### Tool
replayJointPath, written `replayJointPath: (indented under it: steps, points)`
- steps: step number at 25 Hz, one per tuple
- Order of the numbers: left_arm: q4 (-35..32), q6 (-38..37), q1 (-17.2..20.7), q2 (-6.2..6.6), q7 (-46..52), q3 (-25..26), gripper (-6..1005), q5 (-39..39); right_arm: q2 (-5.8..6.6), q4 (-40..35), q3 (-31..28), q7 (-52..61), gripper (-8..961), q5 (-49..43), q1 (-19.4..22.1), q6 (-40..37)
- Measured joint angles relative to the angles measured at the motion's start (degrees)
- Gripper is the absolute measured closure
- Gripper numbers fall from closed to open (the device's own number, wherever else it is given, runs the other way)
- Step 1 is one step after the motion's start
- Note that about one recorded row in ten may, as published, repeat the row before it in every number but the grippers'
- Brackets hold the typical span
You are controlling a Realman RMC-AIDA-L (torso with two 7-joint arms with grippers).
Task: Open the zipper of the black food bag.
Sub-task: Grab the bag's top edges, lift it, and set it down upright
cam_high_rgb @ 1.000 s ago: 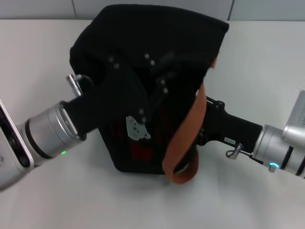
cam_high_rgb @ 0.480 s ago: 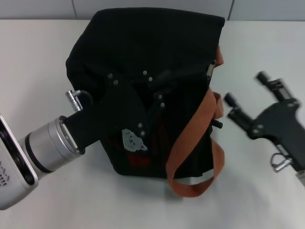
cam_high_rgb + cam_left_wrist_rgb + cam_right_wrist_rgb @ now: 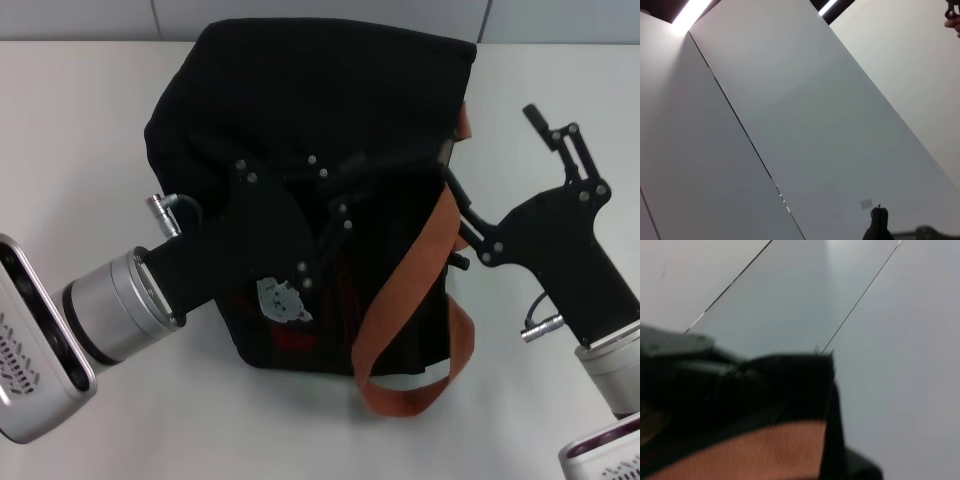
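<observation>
The black food bag stands upright mid-table, with a pale bear patch low on its front. An orange-brown strap handle hangs loose down its right side. A small silver pull tab shows at the bag's upper right edge; the zipper line itself is lost in the dark fabric. My left gripper lies against the bag's front, reaching in from the left. My right gripper stands open just right of the bag, one finger near the pull tab. The right wrist view shows black bag fabric and orange strap.
The white table spreads around the bag, and a grey panelled wall runs close behind it. The left wrist view holds mostly wall panels.
My right gripper left the bag's lower right side, swung out, then came back higher and open beside the upper right edge. The orange handle dropped loose. The left arm barely moved.
</observation>
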State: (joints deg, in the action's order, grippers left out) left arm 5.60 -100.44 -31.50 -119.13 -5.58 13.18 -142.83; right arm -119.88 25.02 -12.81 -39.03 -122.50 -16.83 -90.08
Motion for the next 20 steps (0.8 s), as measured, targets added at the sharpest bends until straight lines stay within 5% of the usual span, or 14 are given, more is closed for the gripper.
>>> replayJointPath:
  steps: [6,20]
  points:
    - [0.5,0.8,0.4,-0.03,-0.7,0.1,887,0.0,0.00,0.9,-0.2,1.2,121,0.1,0.3,-5.8]
    - [1.2,0.3,1.4,0.13,-0.8,0.0,889,0.0,0.00,-0.7,-0.4,1.6,121,0.4,2.3,-0.6]
